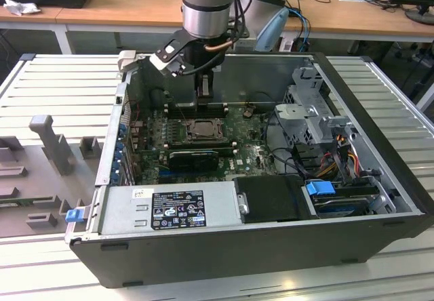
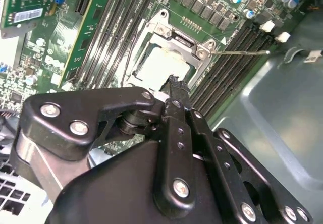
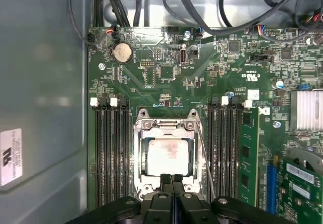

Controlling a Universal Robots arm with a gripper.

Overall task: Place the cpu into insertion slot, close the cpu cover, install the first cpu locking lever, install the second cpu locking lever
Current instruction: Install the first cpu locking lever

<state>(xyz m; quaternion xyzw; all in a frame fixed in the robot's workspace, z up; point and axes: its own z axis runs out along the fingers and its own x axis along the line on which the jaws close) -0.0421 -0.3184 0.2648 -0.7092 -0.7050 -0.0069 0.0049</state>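
- Closed on nothing, the gripper (image 3: 171,179) has its two fingertips pressed flat together; in the first wrist view they stand over one edge of the insertion slot (image 3: 139,128); whether they touch the metal there I cannot tell
- the cpu (image 3: 169,156) lies inside the insertion slot, pale top up and square to the rim; that step looks done
- the cpu cover (image 3: 169,131) appears folded down over the insertion slot, its frame round the chip and the chip showing through the cut-out; I judge this step done or nearly so, since I cannot say how flat the frame sits
- a thin wire lever (image 2: 242,52) sticks out from one corner of the insertion slot, across the memory slots (image 2: 227,72) beside it; it looks unlatched
- by my reading the step in hand is the first locking lever, with the closed tips parked at the edge of the insertion slot
- the move from here calls for a narrow, exact contact; closed fingertips must meet a springy wire, press it down beside the insertion slot and tuck it under its catch; the wire could slide off the tips, and the memory slots flanking the insertion slot leave little room for drift
- in the exterior view the arm hangs straight above the insertion slot, inside the open computer case (image 1: 203,257)
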